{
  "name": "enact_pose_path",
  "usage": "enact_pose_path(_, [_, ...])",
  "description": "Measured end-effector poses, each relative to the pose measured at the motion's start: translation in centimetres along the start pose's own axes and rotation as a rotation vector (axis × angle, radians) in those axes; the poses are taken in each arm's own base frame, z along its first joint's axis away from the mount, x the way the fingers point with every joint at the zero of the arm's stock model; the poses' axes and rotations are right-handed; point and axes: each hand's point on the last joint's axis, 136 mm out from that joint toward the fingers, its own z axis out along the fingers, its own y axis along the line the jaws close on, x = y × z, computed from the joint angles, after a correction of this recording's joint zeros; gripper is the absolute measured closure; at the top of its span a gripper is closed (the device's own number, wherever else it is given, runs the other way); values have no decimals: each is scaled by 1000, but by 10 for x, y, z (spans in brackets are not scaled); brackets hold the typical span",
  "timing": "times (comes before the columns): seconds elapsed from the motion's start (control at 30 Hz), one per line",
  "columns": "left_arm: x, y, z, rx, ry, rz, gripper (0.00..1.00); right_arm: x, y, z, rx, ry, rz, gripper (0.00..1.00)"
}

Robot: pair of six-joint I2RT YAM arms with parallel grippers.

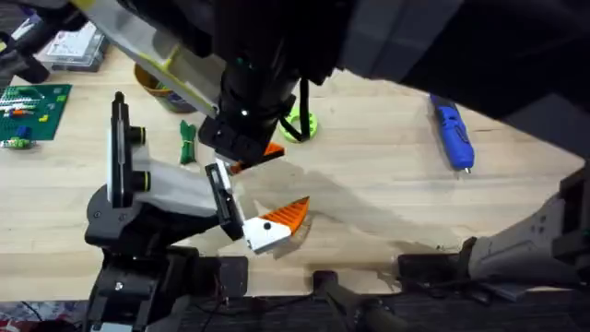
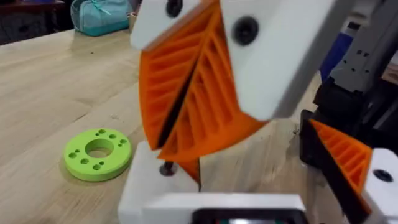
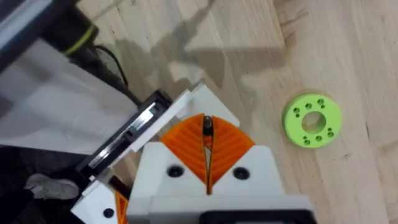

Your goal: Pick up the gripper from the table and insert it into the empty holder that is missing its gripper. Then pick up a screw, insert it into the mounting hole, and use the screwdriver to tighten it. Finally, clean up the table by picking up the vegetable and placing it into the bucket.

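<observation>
Right tool: orange pads pressed together, pinching a small dark screw at their tips. In the right wrist view it hangs directly above the front end of the holder, over the white finger piece fitted there.

Left tool: its state cannot be told.

The holder stands at the lower left of the worktop, grey-white body on its black base, black upright bar at its far-left side.

The finger piece, white with an orange wedge pad, sits at the holder's front end and touches it. Whether it is fully seated cannot be told.

The screwdriver lies flat on the right part of the worktop, well apart from the holder and untouched.

The vegetable lies on the worktop just beyond the holder's body, near the bucket, which is partly covered by an arm.

A lime-green disc with holes lies flat near the right tool.
</observation>
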Motion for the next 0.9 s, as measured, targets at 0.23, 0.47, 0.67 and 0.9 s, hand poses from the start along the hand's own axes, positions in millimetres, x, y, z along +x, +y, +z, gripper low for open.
enact_pose_path(0.23, [0, 0, 0, 0, 0, -3, 13, 3, 2, 4, -10, 13, 2, 991])
enact_pose_path(0.47, [0, 1, 0, -3, 0, -21, 13, 5, 2, 10, -16, 18, 3, 991])
enact_pose_path(0.67, [0, 1, 0, -4, 0, -25, 12, 6, 2, 13, -18, 20, 5, 991])
enact_pose_path(0.9, [0, 0, 0, -2, 0, -21, 14, -3, 1, 14, -17, -18, 1, 991])
